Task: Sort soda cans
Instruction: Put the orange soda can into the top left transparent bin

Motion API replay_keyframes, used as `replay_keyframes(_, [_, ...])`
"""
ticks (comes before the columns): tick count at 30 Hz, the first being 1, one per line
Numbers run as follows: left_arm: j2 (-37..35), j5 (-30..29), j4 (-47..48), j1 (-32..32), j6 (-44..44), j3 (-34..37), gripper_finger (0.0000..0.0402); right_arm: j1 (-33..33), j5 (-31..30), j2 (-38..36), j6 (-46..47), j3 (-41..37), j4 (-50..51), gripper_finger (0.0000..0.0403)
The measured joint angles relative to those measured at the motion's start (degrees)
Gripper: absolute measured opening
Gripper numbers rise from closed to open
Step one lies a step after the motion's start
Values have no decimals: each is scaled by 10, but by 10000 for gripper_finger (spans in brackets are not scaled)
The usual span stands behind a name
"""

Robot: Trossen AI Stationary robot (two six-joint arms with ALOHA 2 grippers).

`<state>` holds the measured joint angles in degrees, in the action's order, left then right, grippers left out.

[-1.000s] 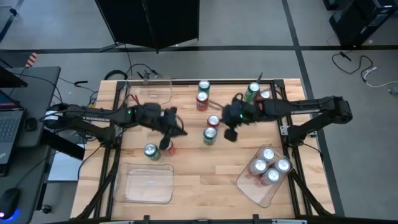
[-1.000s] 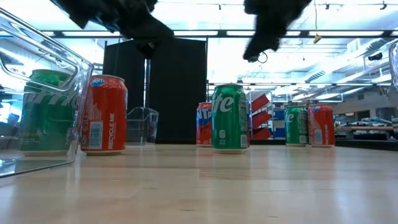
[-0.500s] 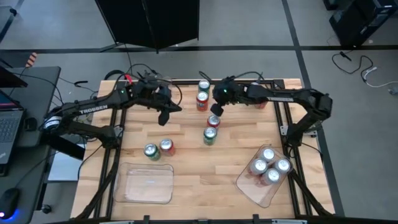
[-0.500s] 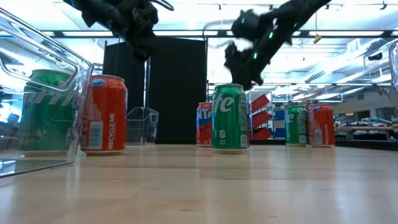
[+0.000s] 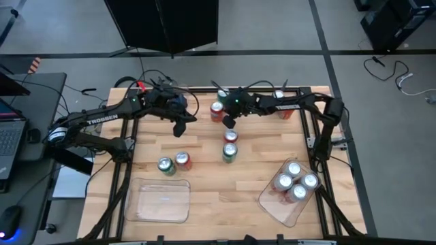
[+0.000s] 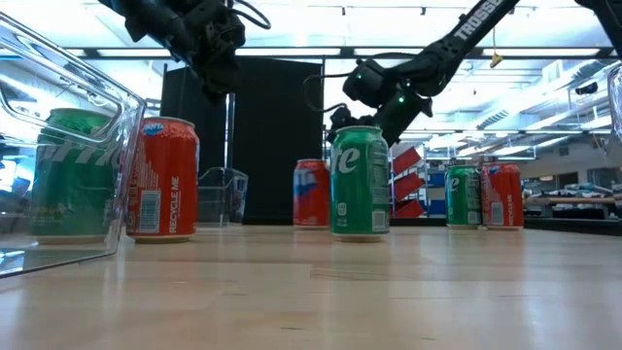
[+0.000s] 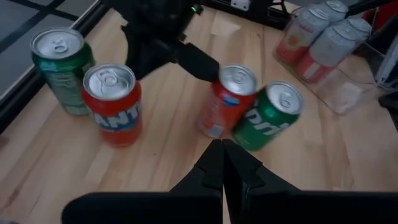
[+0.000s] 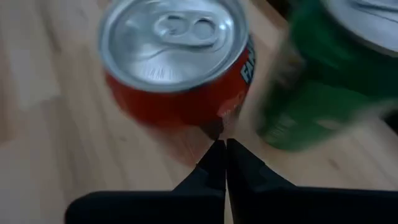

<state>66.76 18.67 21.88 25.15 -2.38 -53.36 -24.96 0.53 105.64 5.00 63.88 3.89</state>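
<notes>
- High view: the left gripper (image 5: 182,125) hangs over the far left part of the wooden table (image 5: 204,184), fingers pressed together and holding nothing. The right gripper (image 5: 228,122) reaches across to the far middle, also pressed together and empty. Just beside its tip stands a red can (image 5: 216,111), with a green can (image 5: 221,94) beyond that at the far edge. On the near side of the right gripper stand another red can (image 5: 231,136) and a green can below it (image 5: 229,152). Nearer than the left gripper, a green and red pair (image 5: 173,163) stands together, and past them lies an empty clear tray (image 5: 157,200). Well apart from both grippers, a second tray (image 5: 294,201) at the near right holds four silver-white cans (image 5: 294,181).
- Low view: the left gripper hangs above the can tops. The right gripper (image 6: 335,121) sits behind the middle green can (image 6: 360,182), with a red can (image 6: 311,193) beside it. A red can at the left (image 6: 161,178) stands under the left gripper (image 6: 216,80).
- Left wrist view: the closed fingers (image 7: 211,167) point at a red and green pair (image 7: 249,109); another red can (image 7: 112,104) and green can (image 7: 64,70) stand left of the right arm's dark gripper (image 7: 202,63).
- Right wrist view: the shut fingertips (image 8: 214,163) lie right at the base of a red can (image 8: 180,59), with a blurred green can (image 8: 333,74) beside it.
</notes>
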Motion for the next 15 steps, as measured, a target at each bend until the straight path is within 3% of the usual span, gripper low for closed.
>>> replay_keyframes(9, [12, -14, -4, 0, -12, 0, 0, 23, 79, -1, -22, 0, -78, 1])
replay_keyframes(15, [69, -46, 11, 0, -10, -33, 0, 28, 80, -82, -23, 0, 0, 10])
